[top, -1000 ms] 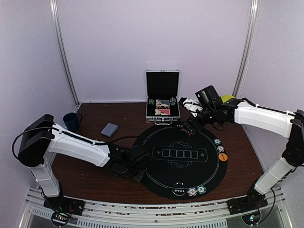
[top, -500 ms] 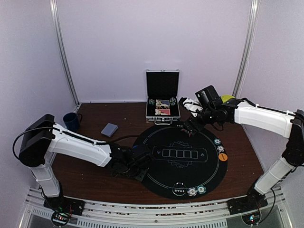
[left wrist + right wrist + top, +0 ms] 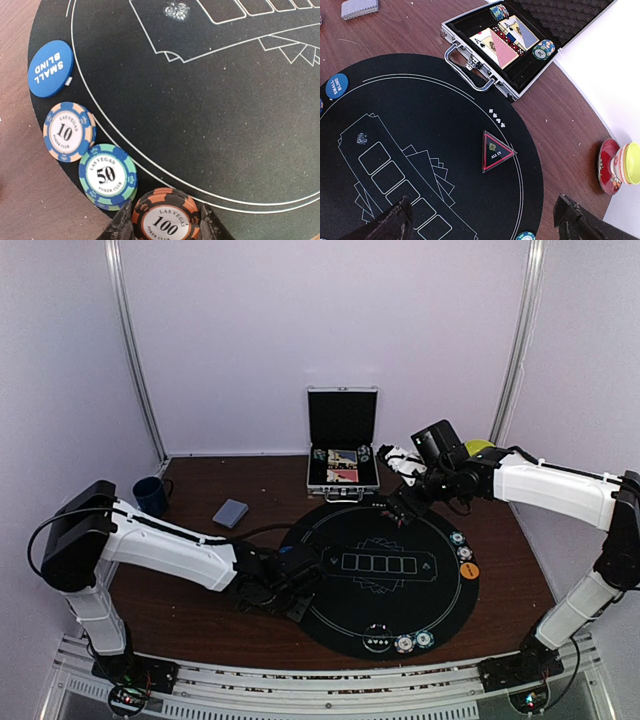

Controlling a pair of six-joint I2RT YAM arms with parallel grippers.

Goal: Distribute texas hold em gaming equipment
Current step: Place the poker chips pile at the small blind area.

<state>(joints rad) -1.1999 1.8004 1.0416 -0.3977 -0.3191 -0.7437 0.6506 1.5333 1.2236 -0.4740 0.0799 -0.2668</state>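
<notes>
Clasping round stripe-edged chip (image 3: 165, 220): left pincer (image 3: 163, 229)

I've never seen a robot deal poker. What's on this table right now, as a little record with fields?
Surface: round black mat
Left fingers: closed on both sides of the 100 chip, at the mat's edge
Next along: 50 chip, 10 chip, blue SMALL BLIND button
Right fingers: wide open, empty, near the ALL IN marker
Case: open, cards and chips inside
Deck: on bare wood

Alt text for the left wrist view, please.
The left end effector straddles an orange 100 chip at the rim of the black mat. Along the rim lie a teal 50 chip, a blue 10 chip and a blue Small Blind button.
</notes>
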